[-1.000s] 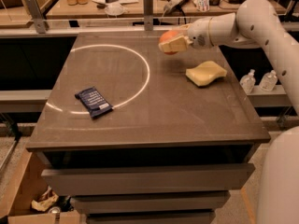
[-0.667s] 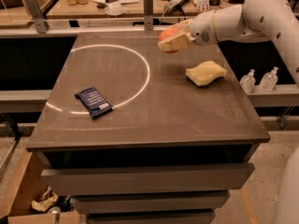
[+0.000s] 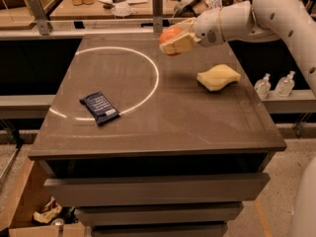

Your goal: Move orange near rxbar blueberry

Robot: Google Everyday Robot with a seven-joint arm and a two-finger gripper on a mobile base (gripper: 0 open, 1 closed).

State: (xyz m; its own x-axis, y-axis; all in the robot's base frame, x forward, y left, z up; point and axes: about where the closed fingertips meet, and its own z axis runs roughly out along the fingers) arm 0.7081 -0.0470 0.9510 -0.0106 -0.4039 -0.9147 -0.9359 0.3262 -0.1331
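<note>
The tool [image 3: 177,42] holds the orange [image 3: 168,34], closed across its middle, apparently above the far tabletop [image 3: 197,122]. Firm, smooth, round: it can roll. The snack bar [image 3: 99,107] lies near left.

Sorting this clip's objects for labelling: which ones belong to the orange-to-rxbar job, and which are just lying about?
Job: orange, held in the gripper above the table; rxbar blueberry, flat on it nearer the front.
Lying about: yellow sponge on the table; two bottles beyond its right edge.
</note>
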